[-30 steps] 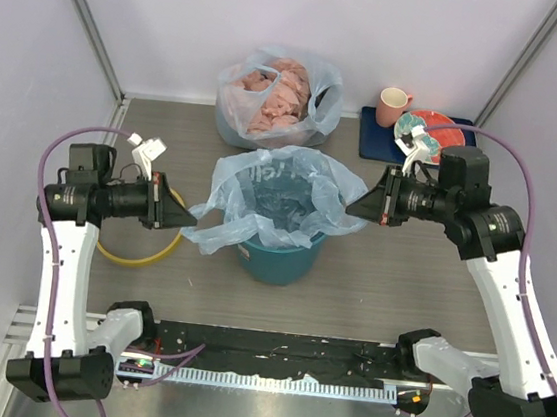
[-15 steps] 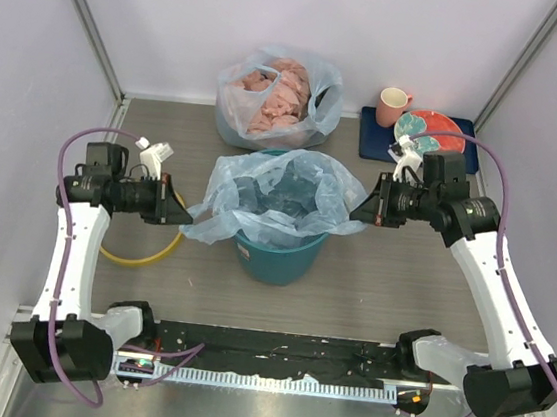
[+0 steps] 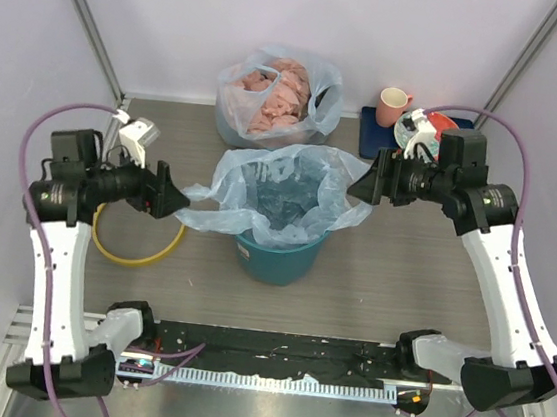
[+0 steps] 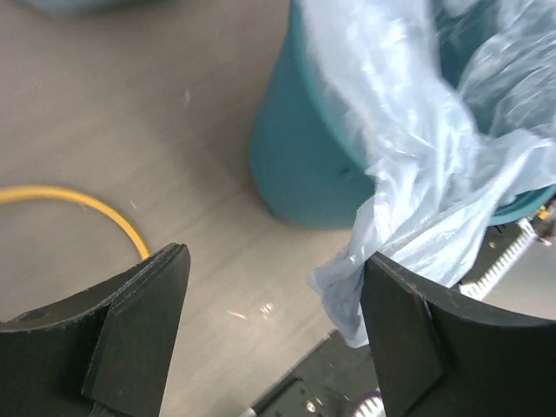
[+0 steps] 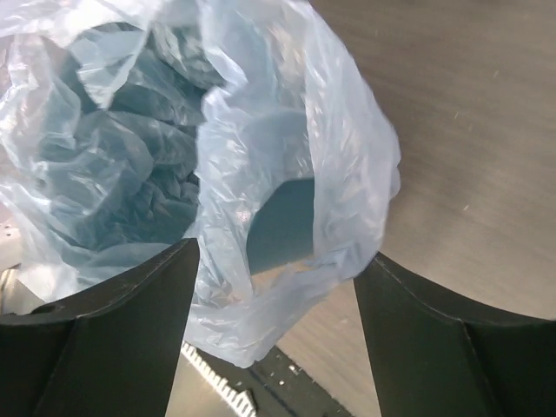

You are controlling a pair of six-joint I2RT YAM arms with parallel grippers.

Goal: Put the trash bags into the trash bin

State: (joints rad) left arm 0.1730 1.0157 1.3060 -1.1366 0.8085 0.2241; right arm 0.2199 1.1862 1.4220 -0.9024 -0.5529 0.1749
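While the thin light-blue plastic film bag [image 3: 281,184] drapes over the round teal plastic bin [image 3: 278,261] at mid-table, left gripper [image 3: 167,194] gapes wide at its left edge; right gripper [image 3: 360,186] equally spread at the right edge, both clamping nothing.

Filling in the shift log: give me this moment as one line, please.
trash bag: draped over trash bin, mouth open | left gripper: open, at bag's left flap | right gripper: open, bag's right edge between fingers

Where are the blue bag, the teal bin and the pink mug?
blue bag [image 3: 280,181]: overhead view, crumpled film over the bin's mouth.
teal bin [image 3: 278,261]: overhead view, bare front wall.
pink mug [image 3: 390,109]: overhead view, its side.
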